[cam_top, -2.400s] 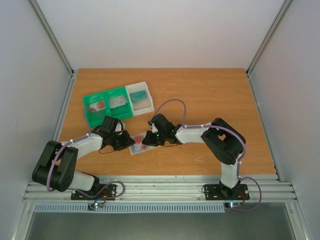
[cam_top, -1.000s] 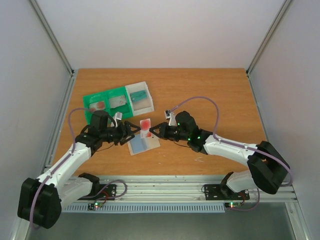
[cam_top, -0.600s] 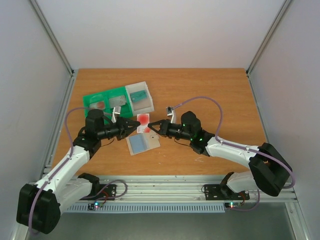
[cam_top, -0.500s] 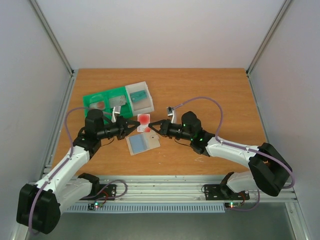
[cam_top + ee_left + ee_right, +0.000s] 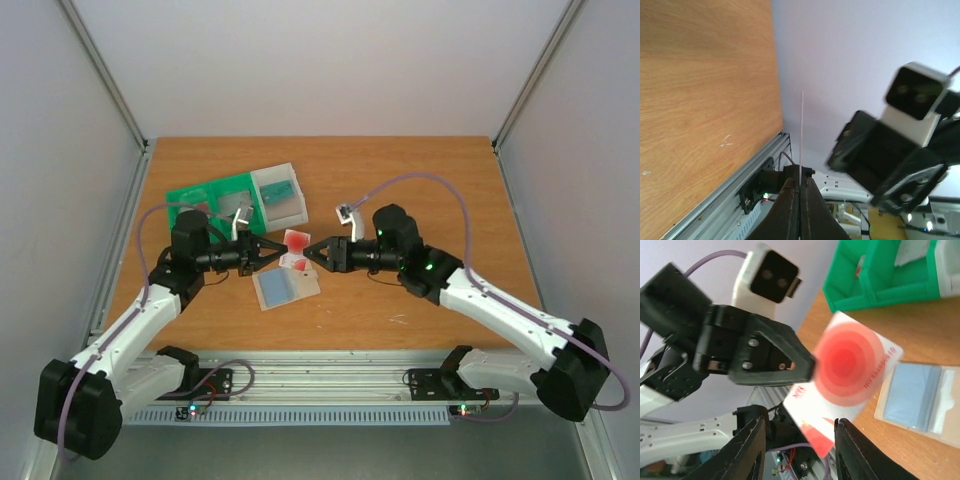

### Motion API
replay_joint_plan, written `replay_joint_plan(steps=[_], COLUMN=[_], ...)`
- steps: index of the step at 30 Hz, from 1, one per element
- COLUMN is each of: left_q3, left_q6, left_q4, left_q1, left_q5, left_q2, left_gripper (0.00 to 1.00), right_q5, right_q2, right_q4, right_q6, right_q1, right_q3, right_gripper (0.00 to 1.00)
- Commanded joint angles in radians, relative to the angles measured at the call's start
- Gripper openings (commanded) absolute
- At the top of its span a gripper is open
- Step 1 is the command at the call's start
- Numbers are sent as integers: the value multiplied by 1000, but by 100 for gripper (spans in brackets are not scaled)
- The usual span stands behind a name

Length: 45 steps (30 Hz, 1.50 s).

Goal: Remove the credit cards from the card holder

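Hanging above the table (image 5: 430,190), a white credit card (image 5: 297,243) w/ red circle print is held by the left gripper (image 5: 283,253), jaws closed tight on one edge. In the left wrist view the card is seen edge-on as a thin line between the closed fingers (image 5: 790,200). The right gripper (image 5: 305,255) is pointed at the left one from the opp. side, jaws parted. In the right wrist view the card's lower corner is seen between the fingers (image 5: 754,450), w/ a gap on each side. The card holder (image 5: 285,286) is laid flat on the table below both grippers, toward the near edge, left of centre. A green-and-white tray (image 5: 235,200) is set nearer the far-left corner, approx. behind the left gripper.
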Motion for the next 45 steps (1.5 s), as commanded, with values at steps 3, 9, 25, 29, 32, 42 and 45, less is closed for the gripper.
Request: replay_joint_plan(steps=[3,9,25,29,32,42,45], left_q3=[99,198,254,245,246,284,308], left_q6=[189,372,533,531,534,611,602], left_q4=[-172,-391,-500,-490,-488,-586,-605], left_q1=[-13,-100,-246,-246,-246,-246,-246], left_q5=[117,133,188,212,222,117,-16], left_q2=[12,18,45,50,39,13,-6], left_gripper=[0,0,0,0,0,11,25], right_q5=[40,-12,-179,-200,-244,-322,-299], right_q2=[-26,13,75,77,80,50,36], right_q4=[-587,-747,-788,-779,-767,-653,-612], right_q6=[-370,-460,-515,-523,-524,-461,-419], right_q1=[-27,-38,-40,-41,-40,-45,-45], right_q3=[260,387,403,394,386,339,330], right_gripper=[42,47,42,37,37,1,1])
